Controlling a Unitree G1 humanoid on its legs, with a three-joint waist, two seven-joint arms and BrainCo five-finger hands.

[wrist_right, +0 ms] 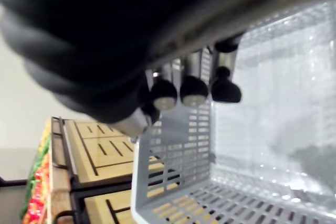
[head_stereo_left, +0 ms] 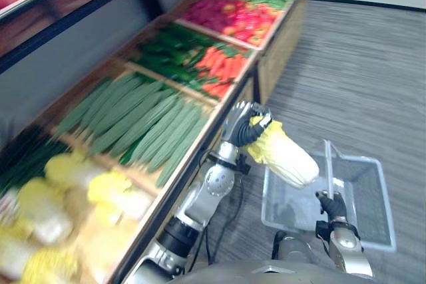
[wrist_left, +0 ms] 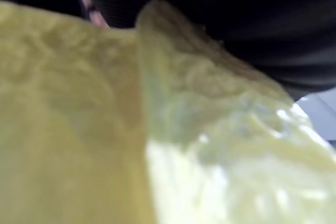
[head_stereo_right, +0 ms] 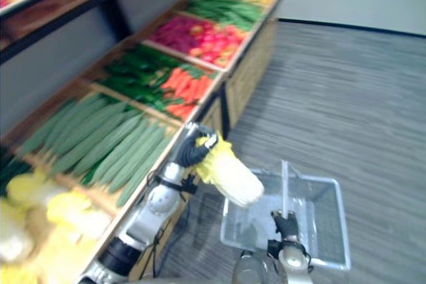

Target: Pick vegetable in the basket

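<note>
Left robot hand [head_stereo_left: 241, 124]: palm hidden behind the leafy end of the napa cabbage [head_stereo_left: 289, 159]. Right robot hand [head_stereo_left: 331, 204]: covers the lower handle [head_stereo_left: 328, 164] and part of the basket [head_stereo_left: 373, 207] near wall. Yellow leafy vegetables [head_stereo_left: 60, 197]: cut off at the picture's edge; type indeterminate.
</note>
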